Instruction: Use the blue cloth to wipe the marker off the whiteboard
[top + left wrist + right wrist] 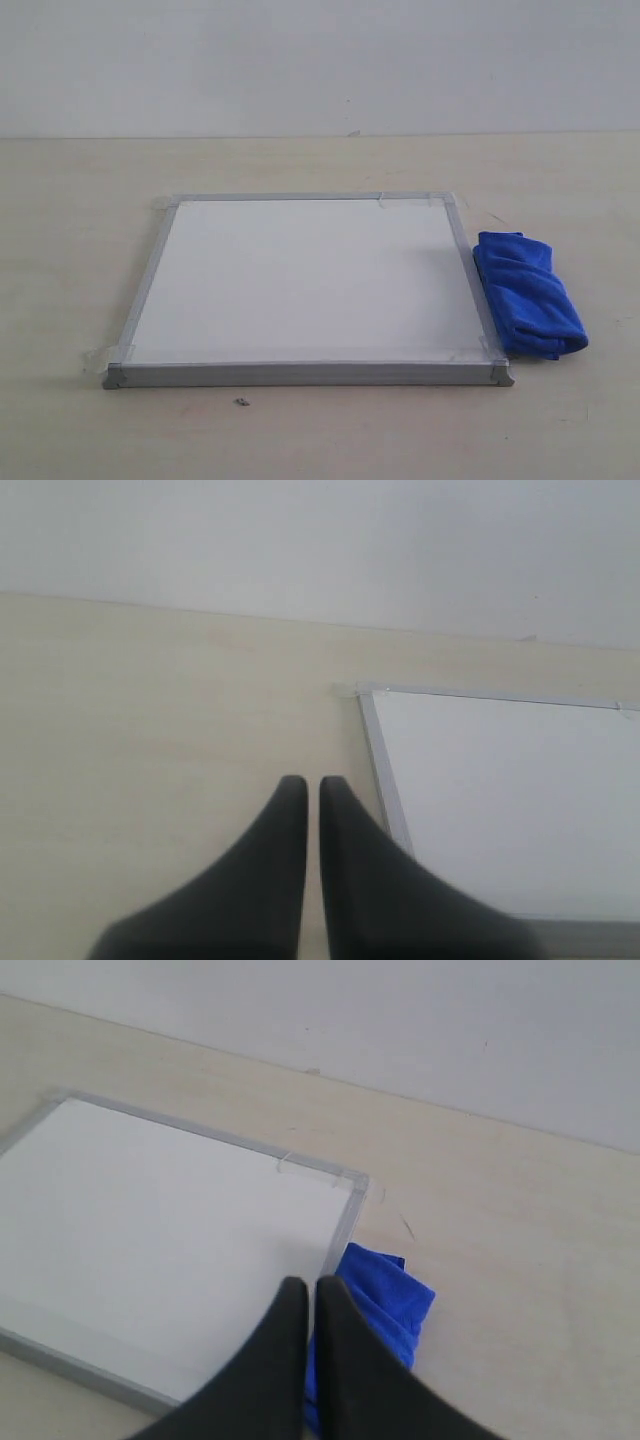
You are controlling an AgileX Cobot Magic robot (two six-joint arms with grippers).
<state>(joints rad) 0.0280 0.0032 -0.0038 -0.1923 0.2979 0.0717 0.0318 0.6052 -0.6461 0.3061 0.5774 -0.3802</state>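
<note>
The whiteboard (305, 285) lies flat in the middle of the table, silver-framed with grey corner caps; its white face shows no red marker line in any view. The blue cloth (527, 293) rests as a folded bundle on the table against the board's right edge. Neither arm shows in the exterior view. My left gripper (312, 785) is shut and empty, held above bare table beside the board's left frame (383, 770). My right gripper (311, 1287) is also shut and empty, hovering over the board's right edge (345, 1228) with the cloth (390, 1300) just beyond its fingers.
Clear tape bits (382, 199) hold the board's corners to the pale wooden table (80, 230). A small dark speck (241, 402) lies in front of the board. A plain white wall (320, 60) stands behind the table.
</note>
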